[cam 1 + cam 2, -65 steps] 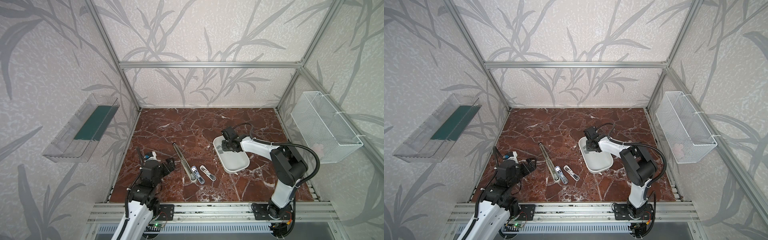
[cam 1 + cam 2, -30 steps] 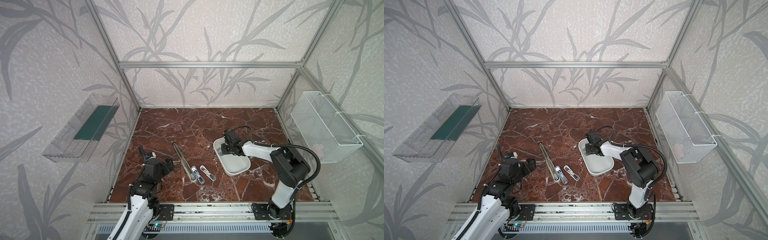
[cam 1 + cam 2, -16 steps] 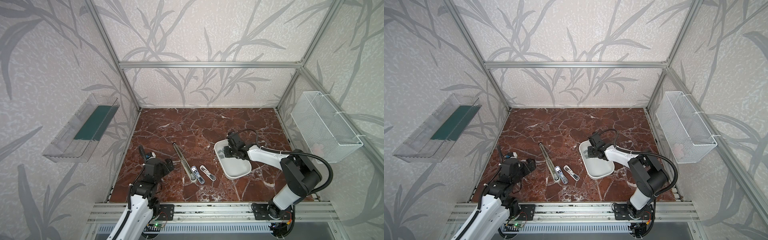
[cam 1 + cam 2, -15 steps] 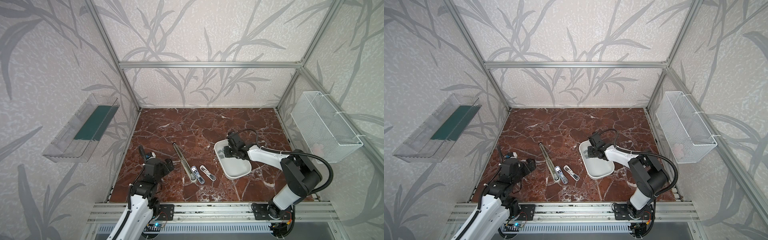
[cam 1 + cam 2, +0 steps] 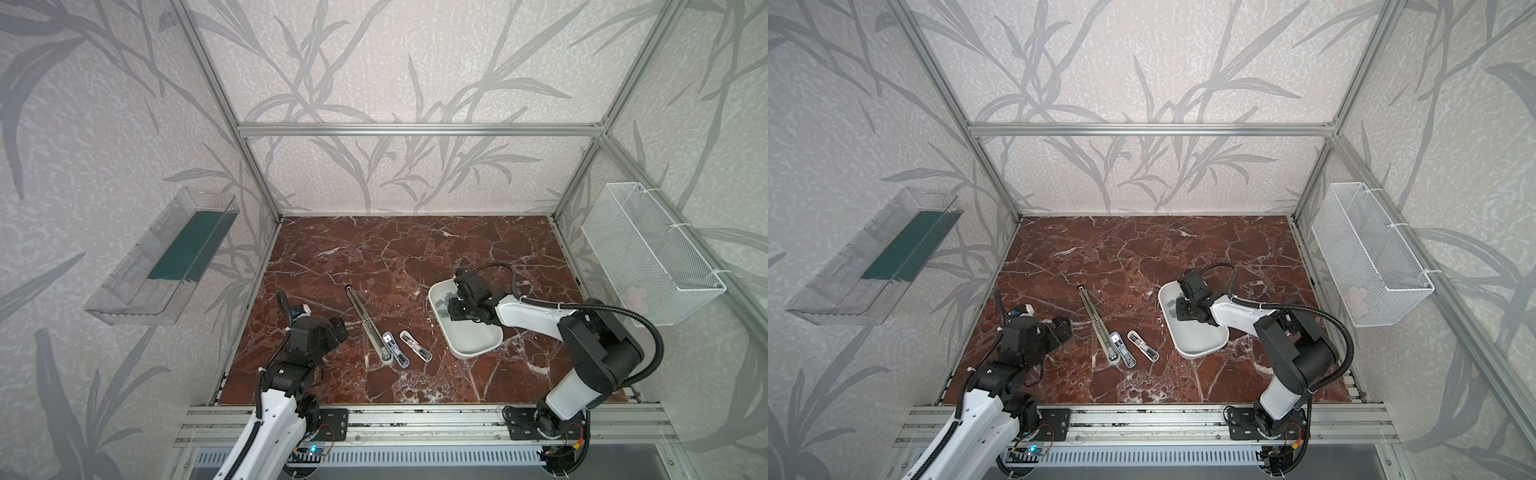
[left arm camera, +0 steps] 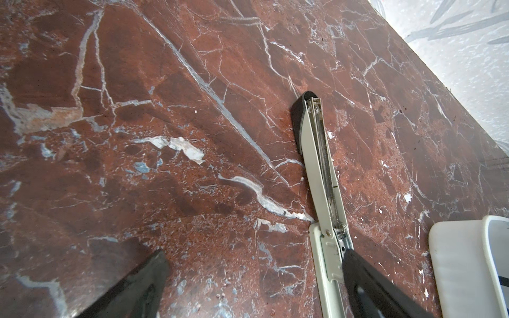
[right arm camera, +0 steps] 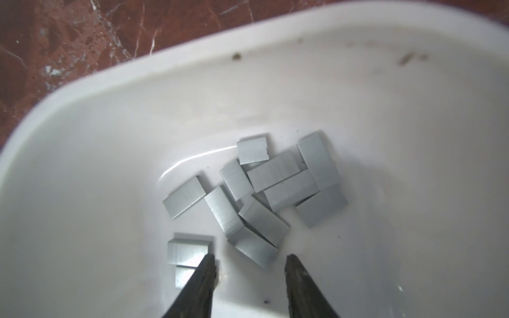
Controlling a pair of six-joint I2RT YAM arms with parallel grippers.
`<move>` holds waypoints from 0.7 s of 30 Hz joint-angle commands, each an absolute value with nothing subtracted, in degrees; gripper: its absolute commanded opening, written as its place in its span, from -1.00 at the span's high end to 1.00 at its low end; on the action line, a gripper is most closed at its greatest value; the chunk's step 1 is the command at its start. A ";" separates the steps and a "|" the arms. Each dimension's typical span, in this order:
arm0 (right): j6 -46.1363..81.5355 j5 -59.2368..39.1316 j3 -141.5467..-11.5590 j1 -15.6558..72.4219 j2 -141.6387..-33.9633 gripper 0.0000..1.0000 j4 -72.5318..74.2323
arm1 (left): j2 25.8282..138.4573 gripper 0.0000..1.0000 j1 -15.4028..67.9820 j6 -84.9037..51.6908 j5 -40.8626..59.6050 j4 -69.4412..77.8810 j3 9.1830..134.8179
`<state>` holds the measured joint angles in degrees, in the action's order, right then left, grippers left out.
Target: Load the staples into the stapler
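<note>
Hovering: the right gripper (image 7: 249,260) hangs low inside the shallow white plastic tray (image 7: 110,79). Its two dark fingers are parted and pinch nothing.
Staples: the small flat grey metal strips (image 7: 275,187) lie in a loose heap on the tray floor, at the tray's far end in both top views.
Key relation: the heap sits just ahead of the right fingertips. The nearest strip reaches into the gap between them, its long axis slanting across that gap. One strip of a side-by-side pair is partly hidden behind one fingertip. The strips point every way, so the wrist probably has to turn before the jaws can square up across one strip's narrow width.
Nearer arm: the right, already over the tray; the left is well apart from it.
Stapler: the long pale grey metal stapler (image 5: 368,322) lies opened flat between the two arms, spring channel up (image 6: 322,179), its long axis running away from the robot.
Left gripper: the left gripper (image 6: 254,254) is spread wide and empty, low beside the stapler's near half. One finger crosses the stapler in the wrist view; I cannot tell whether it touches.
Beside it: two small pale oblong pieces (image 5: 405,347), too small to identify.
Surface: red-brown marble tabletop (image 5: 374,257) with white veins, hard and smooth.
Room: aluminium frame, leaf-patterned walls, a white wire basket (image 5: 648,257) on the right wall and a clear plastic shelf (image 5: 166,262) on the left.
</note>
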<state>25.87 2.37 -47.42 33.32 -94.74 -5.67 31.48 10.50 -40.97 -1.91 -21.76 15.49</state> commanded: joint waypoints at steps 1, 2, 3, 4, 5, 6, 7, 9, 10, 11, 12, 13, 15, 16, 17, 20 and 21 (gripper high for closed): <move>24.35 1.41 -46.69 33.50 -95.18 0.12 -3.26 | 31.26 -0.98 10.75 -40.87 -3.52 -20.99 16.84; 24.24 1.42 -46.67 33.56 -95.19 0.12 -3.25 | 31.29 -0.99 10.75 -40.87 -3.52 -20.99 16.80; 24.13 1.31 -46.54 33.56 -95.10 0.12 -3.32 | 31.29 -0.99 10.72 -40.87 -3.52 -21.00 16.89; 24.16 0.96 -46.35 33.57 -94.86 0.13 -3.25 | 31.29 -0.99 10.77 -40.88 -3.46 -20.99 16.87; 24.22 0.57 -45.95 33.66 -94.54 0.14 -2.84 | 31.29 -0.99 10.75 -40.82 -3.48 -21.01 16.85; 24.35 0.04 -45.35 33.78 -94.17 0.15 -2.07 | 31.28 -0.99 10.75 -40.79 -3.49 -20.97 16.82; 24.42 -0.16 -44.82 34.08 -93.81 0.15 -1.45 | 31.29 -0.99 10.77 -40.78 -3.35 -21.00 16.82; 24.78 -0.18 -44.22 34.36 -93.60 0.15 -0.95 | 31.24 -0.99 10.72 -40.79 -3.21 -21.01 16.84; 24.93 -0.47 -44.13 34.33 -93.60 0.15 -0.86 | 31.16 -0.99 10.72 -40.70 -3.16 -20.96 16.85; 24.96 -0.67 -44.13 34.38 -93.69 0.16 -0.58 | 31.21 -0.99 10.76 -40.70 -3.12 -21.07 16.86; 24.98 -0.79 -43.87 34.42 -93.90 0.17 -0.20 | 31.11 -0.99 10.73 -40.69 -3.00 -21.14 16.79; 25.01 -0.44 -43.92 34.41 -94.11 0.17 -0.16 | 31.01 -0.99 10.73 -40.69 -2.88 -21.25 16.87; 25.02 1.53 -44.19 34.37 -94.17 0.18 -1.16 | 30.78 -0.99 10.72 -40.69 -2.86 -21.34 16.78; 24.99 2.36 -44.21 34.43 -93.94 0.18 -1.62 | 30.67 -0.99 10.77 -40.69 -2.81 -21.38 16.70; 24.87 2.69 -44.14 34.42 -93.71 0.18 -1.53 | 30.51 -0.99 10.78 -40.69 -2.81 -21.36 16.75; 24.62 3.15 -44.20 34.41 -93.84 0.16 -1.45 | 30.17 -0.99 10.73 -40.69 -2.81 -21.48 16.61; 24.39 3.37 -44.53 34.41 -94.27 0.17 -1.67 | 30.14 -0.99 10.74 -40.70 -2.83 -21.49 16.64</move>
<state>24.97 1.74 -44.82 34.15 -94.76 -0.71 30.68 10.50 -40.95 -1.87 -21.76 15.49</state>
